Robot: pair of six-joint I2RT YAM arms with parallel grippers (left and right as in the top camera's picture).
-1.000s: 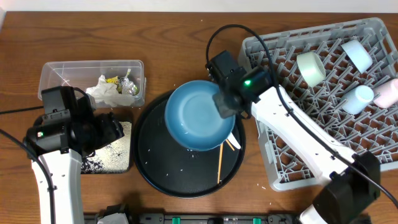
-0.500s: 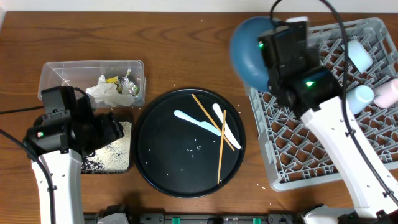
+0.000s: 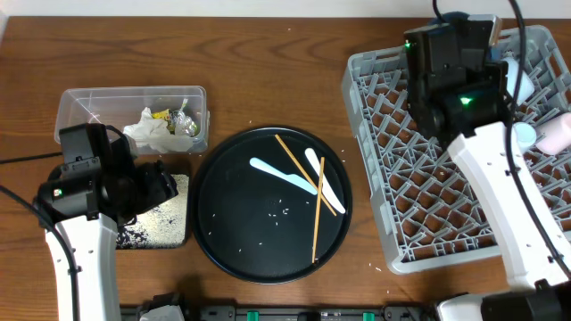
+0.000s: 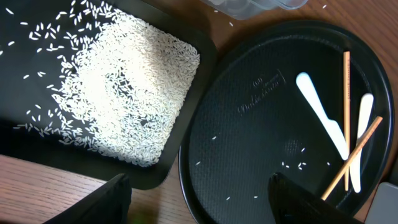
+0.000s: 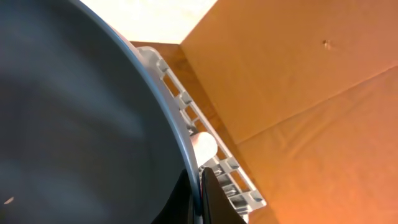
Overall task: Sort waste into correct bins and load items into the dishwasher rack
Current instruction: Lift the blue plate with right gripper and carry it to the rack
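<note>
One second ago the right gripper (image 5: 200, 196) held the light-blue plate (image 5: 74, 112) over the round black tray (image 3: 223, 223) at centre frame. Half a second ago it had carried it to the upper left corner of the dishwasher rack (image 3: 428, 214). Now the arm hangs over the rack's upper part, at the upper right of the overhead view, and covers the plate there. The right wrist view shows the plate filling its left side, the gripper pinched tight on the rim at the bottom edge, the rack's grey rim just beyond. The round tray, bared since the plate left, carries two chopsticks (image 3: 316, 223) crossing two white utensils (image 3: 277, 172), plus a few loose grains of rice (image 3: 284, 212). The left arm has not moved: the left gripper (image 4: 199, 183) hangs with jaws spread wide above the seam between the round tray and the shallow black tray (image 4: 18, 155), where more rice lies heaped. At upper left on the table (image 3: 268, 71) the clear tub (image 3: 89, 102) holds tissue (image 3: 147, 132) and wrappers (image 3: 186, 125). At the rack's right edge a pink cup (image 3: 558, 134) and a pale blue cup (image 3: 525, 135) show past the arm, which hides much of that corner.
</note>
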